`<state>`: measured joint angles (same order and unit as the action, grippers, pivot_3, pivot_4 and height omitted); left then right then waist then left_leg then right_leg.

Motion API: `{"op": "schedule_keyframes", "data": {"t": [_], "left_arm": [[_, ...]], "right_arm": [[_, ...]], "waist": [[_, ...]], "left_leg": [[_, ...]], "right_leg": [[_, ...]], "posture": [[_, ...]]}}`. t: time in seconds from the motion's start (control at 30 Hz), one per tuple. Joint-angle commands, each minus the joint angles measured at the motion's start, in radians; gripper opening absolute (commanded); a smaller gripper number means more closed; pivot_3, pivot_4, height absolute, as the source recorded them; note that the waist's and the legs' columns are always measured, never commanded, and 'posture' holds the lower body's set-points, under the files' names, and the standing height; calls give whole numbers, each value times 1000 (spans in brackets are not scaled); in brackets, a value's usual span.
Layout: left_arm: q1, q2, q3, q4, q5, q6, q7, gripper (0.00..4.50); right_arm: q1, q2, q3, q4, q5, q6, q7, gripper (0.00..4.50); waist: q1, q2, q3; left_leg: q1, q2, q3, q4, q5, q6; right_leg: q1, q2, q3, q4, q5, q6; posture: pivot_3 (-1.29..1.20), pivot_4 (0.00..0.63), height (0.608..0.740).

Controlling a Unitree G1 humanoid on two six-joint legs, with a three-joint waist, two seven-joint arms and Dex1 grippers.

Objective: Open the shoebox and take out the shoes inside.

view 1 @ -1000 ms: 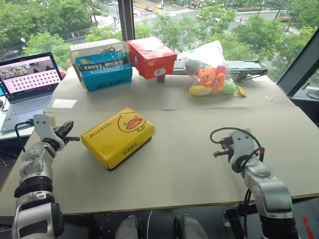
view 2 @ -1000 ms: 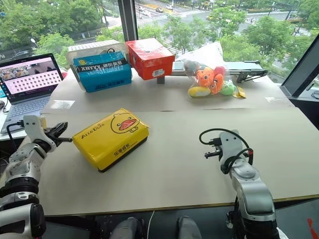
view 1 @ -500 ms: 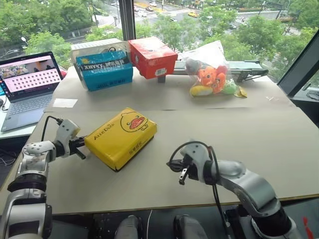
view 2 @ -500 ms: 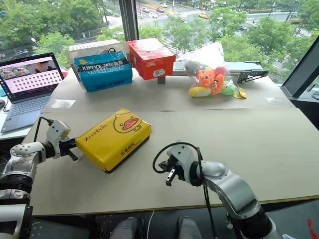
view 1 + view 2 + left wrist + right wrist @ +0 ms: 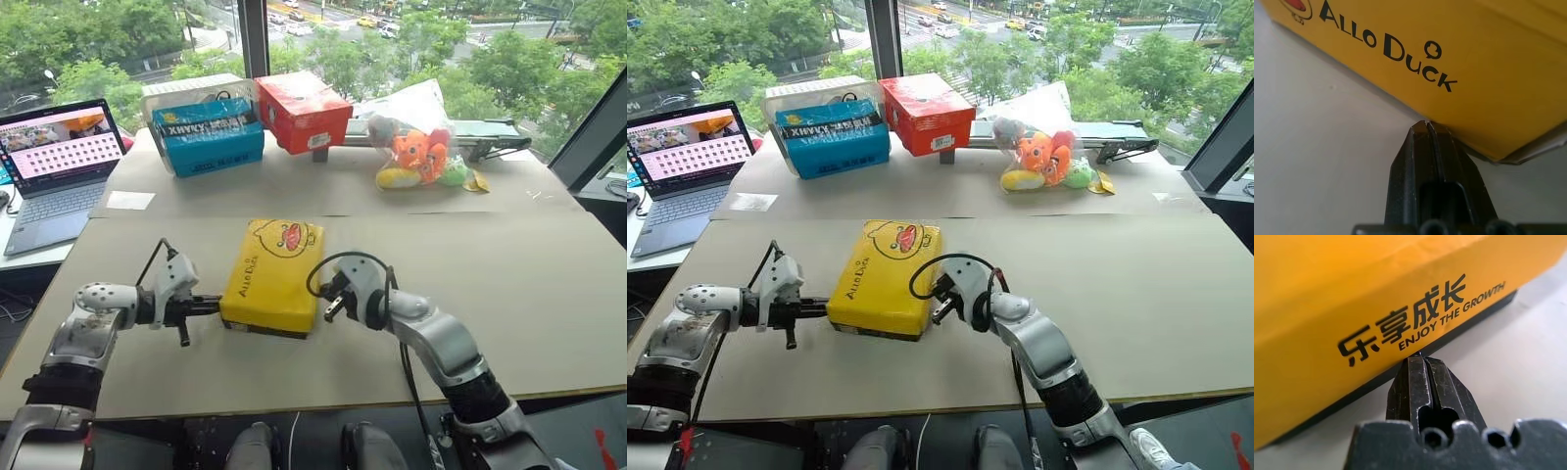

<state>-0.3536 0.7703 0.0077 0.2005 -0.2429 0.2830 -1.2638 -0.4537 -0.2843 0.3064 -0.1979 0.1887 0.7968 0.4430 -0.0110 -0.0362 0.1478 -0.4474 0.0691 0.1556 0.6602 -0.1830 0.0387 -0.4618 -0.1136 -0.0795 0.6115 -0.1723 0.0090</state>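
The shoebox (image 5: 272, 277) lies closed on the table's near middle, its yellow duck lid up and its long side running away from me. My left gripper (image 5: 217, 305) is shut, its tip pressed against the box's left side at the lower edge of the lid (image 5: 1400, 63). My right gripper (image 5: 328, 304) is shut too, its tip against the right side where the yellow lid meets the black base (image 5: 1376, 377). Neither holds anything. The shoes are hidden inside the closed box.
At the back stand a blue box (image 5: 208, 137), a red box (image 5: 299, 110) and a clear bag of plush toys (image 5: 416, 157). An open laptop (image 5: 54, 162) sits at the far left, beside a paper slip (image 5: 129, 201). The table's front edge runs close below both arms.
Both shut grippers have swung inward to the box's two sides. The box has turned from a slant to lengthwise and shifted a little to the right.
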Motion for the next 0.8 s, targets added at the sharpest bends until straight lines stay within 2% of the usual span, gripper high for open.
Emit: {"op": "schedule_keyframes", "data": {"t": [0.03, 0.23, 0.43, 0.8], "left_arm": [[8, -58, -26, -168, -59, 46, 30, 30], [71, -121, -84, -314, -57, 100, 78, 30], [97, -142, -130, -363, -49, 112, 84, 30], [96, -102, -124, -338, -35, 95, 68, 30]], "right_arm": [[-14, 16, -31, -26, 5, -26, -1, 0], [46, -65, -73, -118, 13, 23, 45, 0], [105, -135, -103, -216, 32, 75, 80, 0], [142, -145, -119, -257, 34, 119, 67, 0]], "waist": [[0, 0, 0], [0, 0, 0], [-1, 1, 0], [-2, 1, 0]], "left_leg": [[0, 0, 0, 0, 0, 0], [0, -1, 0, 0, 0, 0], [1, 0, 0, 0, 0, 0], [1, 0, -1, 0, 0, 0]], "right_leg": [[0, 0, 0, 0, 0, 0], [0, 0, 0, 0, 0, 0], [1, 0, 0, 0, 0, 0], [1, 0, 0, -1, 0, 0]], "posture": [[0, 150, 739], [0, 150, 739], [0, 150, 739], [0, 150, 739]]}}
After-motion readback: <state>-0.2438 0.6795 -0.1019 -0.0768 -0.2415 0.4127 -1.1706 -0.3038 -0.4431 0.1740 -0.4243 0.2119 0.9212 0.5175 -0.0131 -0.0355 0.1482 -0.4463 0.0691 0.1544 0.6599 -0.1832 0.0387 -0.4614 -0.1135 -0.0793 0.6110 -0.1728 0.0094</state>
